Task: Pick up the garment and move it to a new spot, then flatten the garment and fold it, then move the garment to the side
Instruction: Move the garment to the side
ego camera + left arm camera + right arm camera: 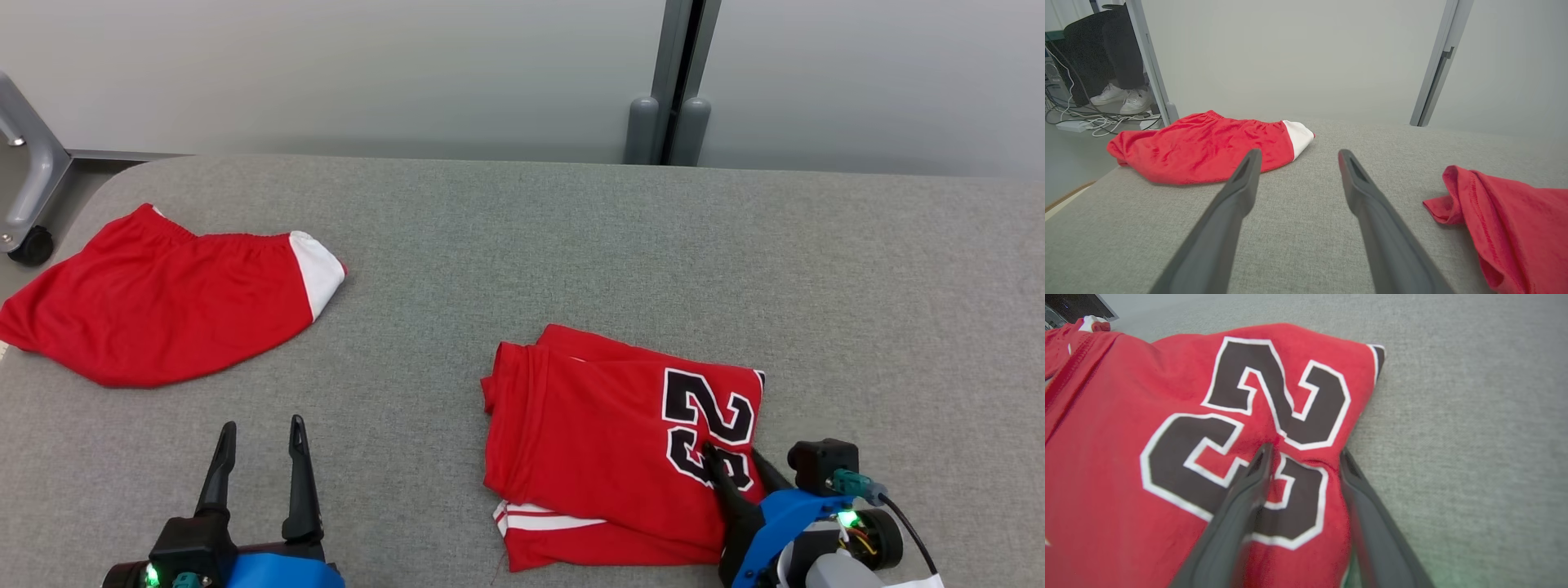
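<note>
Finding: one legible marking, the number 23 [706, 420], on the folded red jersey [588, 441] lying on the tabletop [522, 245]. The digits are large block figures, black with a white outline. They are printed at the jersey's right end and lie turned sideways in the head view. A finger of the right tool [732, 452] covers part of the 3.

The garment [596, 441] is coloured red, marked with a black "23" outlined in white, and edged with white stripes at one hem. The shorts [155, 302] are coloured red with a white side panel. The bench [571, 245] is covered in mottled grey weave.
</note>
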Motion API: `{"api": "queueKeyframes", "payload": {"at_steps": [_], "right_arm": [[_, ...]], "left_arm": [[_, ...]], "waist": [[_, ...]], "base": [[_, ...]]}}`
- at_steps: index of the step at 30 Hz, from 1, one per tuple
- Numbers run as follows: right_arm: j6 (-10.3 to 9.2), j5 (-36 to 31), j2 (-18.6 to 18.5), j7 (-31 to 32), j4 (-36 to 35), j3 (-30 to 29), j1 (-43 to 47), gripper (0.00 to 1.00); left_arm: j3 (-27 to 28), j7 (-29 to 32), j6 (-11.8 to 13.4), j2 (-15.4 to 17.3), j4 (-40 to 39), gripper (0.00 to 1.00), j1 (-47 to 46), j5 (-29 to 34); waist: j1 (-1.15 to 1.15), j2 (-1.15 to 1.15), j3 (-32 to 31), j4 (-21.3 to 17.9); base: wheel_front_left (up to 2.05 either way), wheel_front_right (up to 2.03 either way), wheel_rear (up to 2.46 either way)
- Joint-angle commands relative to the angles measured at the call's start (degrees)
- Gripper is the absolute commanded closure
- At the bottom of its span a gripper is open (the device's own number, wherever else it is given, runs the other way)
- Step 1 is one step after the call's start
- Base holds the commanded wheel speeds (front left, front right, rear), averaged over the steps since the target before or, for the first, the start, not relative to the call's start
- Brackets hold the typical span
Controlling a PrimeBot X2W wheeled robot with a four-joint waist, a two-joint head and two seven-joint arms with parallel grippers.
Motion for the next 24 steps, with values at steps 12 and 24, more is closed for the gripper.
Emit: {"api": "queueKeyframes", "payload": {"at_steps": [12,24], "right_arm": [[0.1,2.29,-2.5,0.31,-2.88,0.59,0.2,1.0],[0.1,0.99,-7.51,0.3,-7.29,-3.43,-1.68,1.0]], "left_arm": [[0.15,-0.24,0.24,-0.03,0.01,0.0,0.09,-0.84],[-0.78,-0.23,0.08,-0.04,-1.75,0.0,-2.99,-0.71]], "waist": [[0.0,0.0,-0.39,-0.96],[0.0,0.0,4.01,-7.8]], "base": [[0.0,0.0,0.0],[0.0,0.0,0.0]]}}
